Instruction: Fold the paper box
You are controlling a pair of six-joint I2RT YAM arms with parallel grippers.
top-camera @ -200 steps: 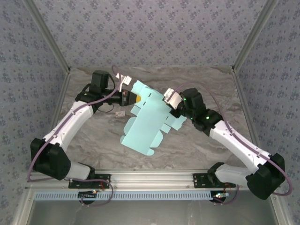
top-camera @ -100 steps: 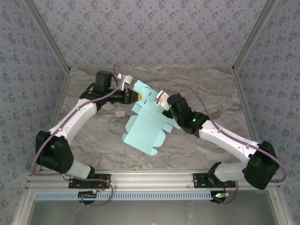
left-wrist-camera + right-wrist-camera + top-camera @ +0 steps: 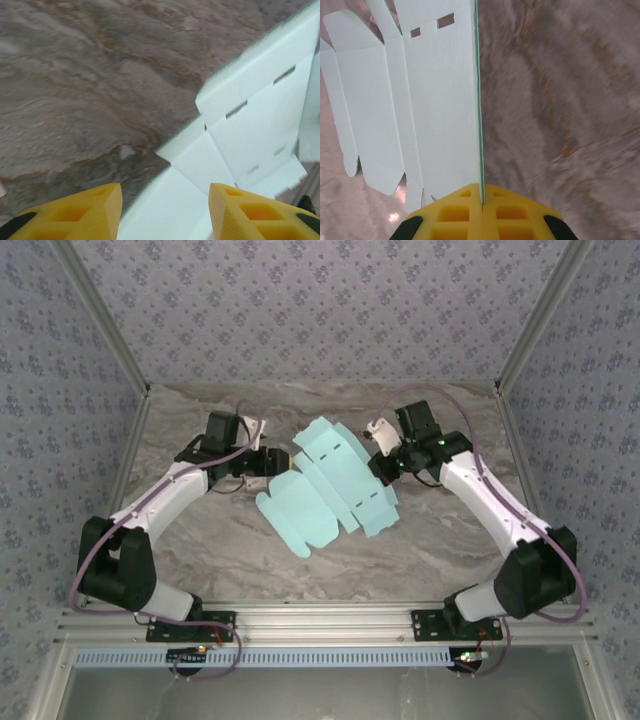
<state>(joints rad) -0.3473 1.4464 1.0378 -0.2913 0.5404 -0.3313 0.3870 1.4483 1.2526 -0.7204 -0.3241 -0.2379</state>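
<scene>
The paper box (image 3: 330, 490) is a flat pale turquoise die-cut sheet with flaps and slots, spread out between the two arms at mid-table. My right gripper (image 3: 381, 464) is at the sheet's right edge. In the right wrist view its yellow fingers (image 3: 481, 200) are shut on the thin edge of the sheet (image 3: 440, 100), which stands on edge away from them. My left gripper (image 3: 277, 462) is at the sheet's left edge. It stands open (image 3: 165, 215), its yellow fingertips apart over a flap of the sheet (image 3: 250, 125), with no hold on it.
The marbled grey table (image 3: 440, 550) has patterned walls on three sides and a metal rail (image 3: 320, 620) along the near edge. A small white tag (image 3: 254, 483) lies by the left gripper. There is free table in front of the sheet.
The right arm has lowered and turned its gripper, which is shut on the sheet's right edge. The sheet has turned and opened out flatter. The left gripper moved slightly nearer.
</scene>
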